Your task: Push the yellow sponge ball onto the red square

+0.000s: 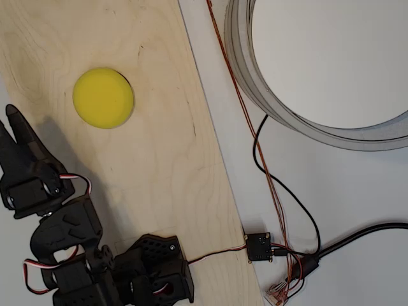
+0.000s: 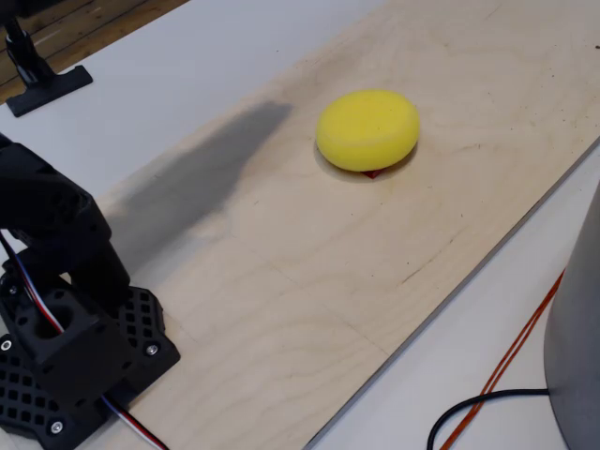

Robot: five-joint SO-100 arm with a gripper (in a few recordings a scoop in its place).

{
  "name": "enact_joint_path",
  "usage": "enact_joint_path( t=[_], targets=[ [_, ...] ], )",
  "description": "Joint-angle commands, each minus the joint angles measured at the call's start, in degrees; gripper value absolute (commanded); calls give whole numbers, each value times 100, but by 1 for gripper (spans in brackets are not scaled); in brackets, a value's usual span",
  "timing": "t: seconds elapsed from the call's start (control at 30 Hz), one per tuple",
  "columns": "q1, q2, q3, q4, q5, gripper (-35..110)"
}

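The yellow sponge ball (image 1: 103, 97) (image 2: 367, 129) rests on the pale plywood board (image 1: 146, 166) (image 2: 309, 272). It sits on the red square, of which only a thin red sliver (image 2: 373, 173) peeks out under the ball's near edge in the fixed view; from overhead the ball hides the square. My black gripper (image 1: 6, 118) is at the picture's left edge in the overhead view, below and to the left of the ball and well apart from it. Nothing is between its fingers. One finger (image 1: 19, 127) points up the picture; the other is cut by the frame edge.
The arm's black base (image 1: 153, 274) (image 2: 75, 361) stands at the board's near end. A large grey ring (image 1: 255, 76) lies on the white table to the right, with orange and black cables (image 1: 268, 172) and a small black board (image 1: 259, 247) beside the plywood.
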Motion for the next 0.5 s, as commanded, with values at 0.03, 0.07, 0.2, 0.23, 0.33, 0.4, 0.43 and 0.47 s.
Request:
enact_joint_path(
  t=[0.03,0.07,0.2,0.23,0.33,0.4,0.43,0.47],
  targets=[
    [53,-185,-431,-132,-62,28],
    [53,-229,-466,-132,-53,27],
    [62,-308,-545,-132,-88,27],
    [70,-316,-545,-132,-88,27],
    [88,-343,-562,-132,-79,26],
    [97,-343,-571,-132,-88,26],
    [105,-343,-571,-132,-70,26],
    [105,-343,-571,-132,-70,26]
  ],
)
